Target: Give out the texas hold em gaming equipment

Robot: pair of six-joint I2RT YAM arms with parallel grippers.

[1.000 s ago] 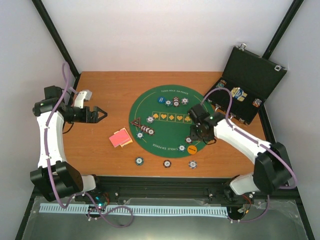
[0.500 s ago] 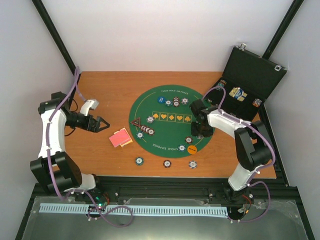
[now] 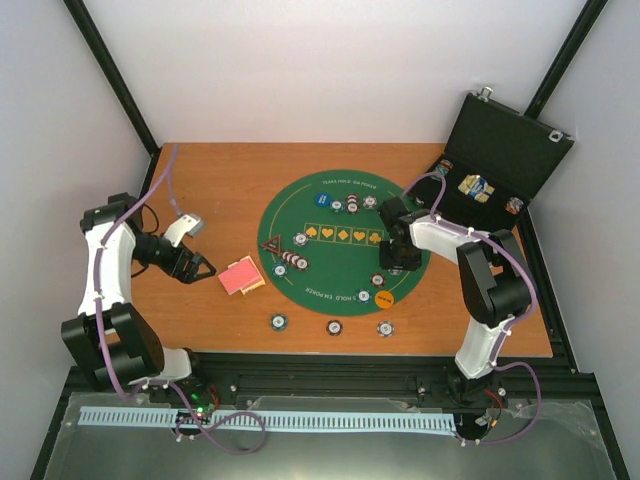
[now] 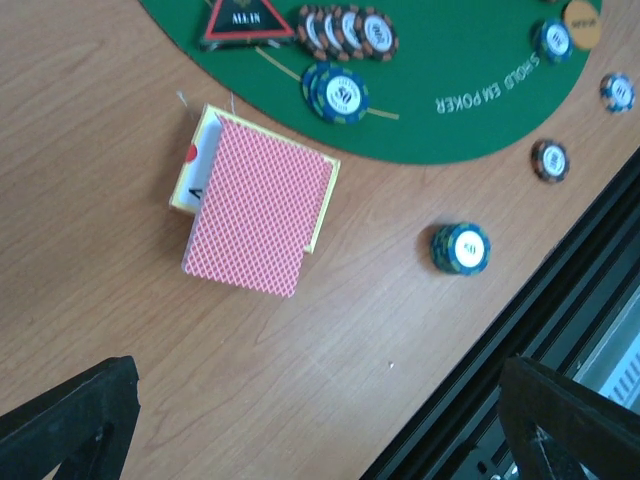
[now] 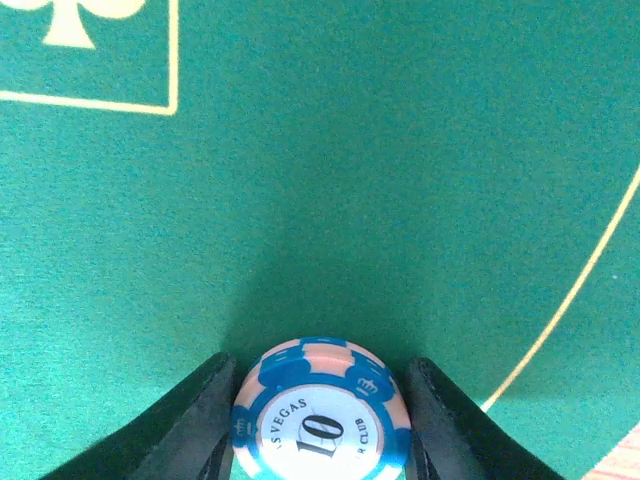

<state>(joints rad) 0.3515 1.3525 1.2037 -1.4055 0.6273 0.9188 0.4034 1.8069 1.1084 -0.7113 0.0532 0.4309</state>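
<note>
Poker chips (image 3: 334,327) lie in two groups. Three sit in a row on the bare tabletop (image 3: 210,180) along its near edge, just off the green felt mat (image 3: 340,262). The others rest on the mat: some near its far rim, some near its near-right rim, and an overlapping row beside a triangular All In marker (image 4: 245,20) at its left side.

The playing cards (image 3: 241,276) form one stack, red-pink backs up, on the bare tabletop between the left edge and the mat, nearer the mat. The upper cards sit skewed over a yellow-edged card on which a letter A shows.

Right hand (image 3: 398,264): low over the right part of the mat. Its two fingers (image 5: 195,420) press against opposite sides of a blue-and-pink chip (image 5: 320,420) marked 10, clamped on it. Whether the chip touches the felt cannot be told.

Left hand (image 3: 200,268): above the tabletop, just left of the card stack. Its jaws stand wide apart with nothing between them.

A black case (image 3: 505,165) stands open at the far right corner.
</note>
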